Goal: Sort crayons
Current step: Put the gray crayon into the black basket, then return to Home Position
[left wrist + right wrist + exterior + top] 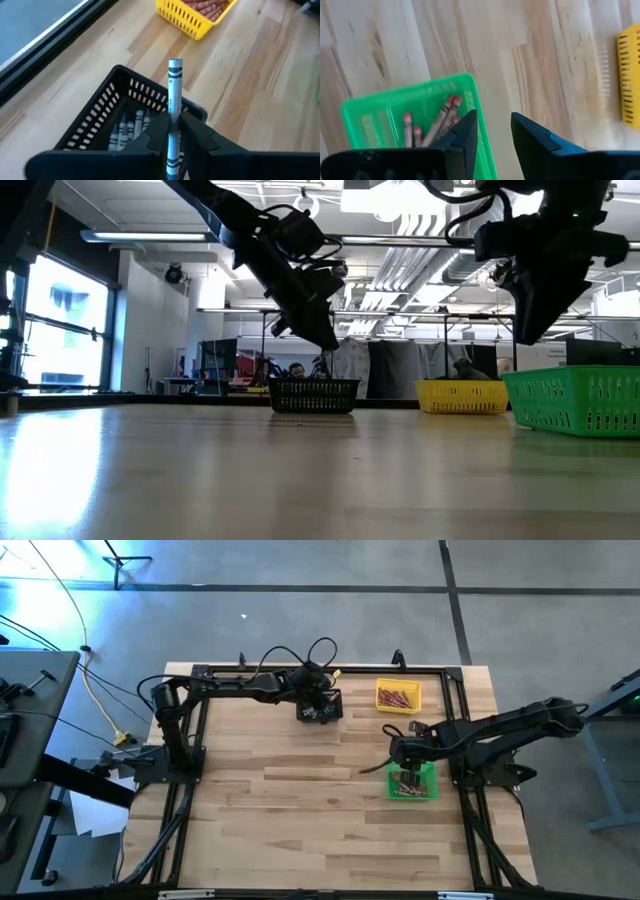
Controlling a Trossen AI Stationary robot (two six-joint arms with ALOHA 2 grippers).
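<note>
Above the black bin (107, 120), at the far middle of the surface (300, 820): left gripper (172, 131), jaws pinched on a grey crayon (173, 95) held roughly in line with the fingers, tip out past them. Hung over the bin's open top, presumably so a release drops the stick in among the grey crayons (127, 131) already lying inside. Grip possibly on the point of loosening, though the crayon sits firmly between the jaws here.

Over the green bin (385, 107), near the right edge of the surface: right gripper (494, 131), jaws apart and empty, bare wood visible through the gap. Inside that bin, several brownish crayons (442, 117) with reddish tips, heaped toward one side. Likely a waiting posture after a delivery, or before a next reach; not possible to say which.

Just beyond, in the far right part of the surface: yellow bin (398, 697) with reddish-pink crayons (397, 697) laid side by side. One colour per bin, hence the three separate holders set well apart. No loose crayons seen on the wood from above.
</note>
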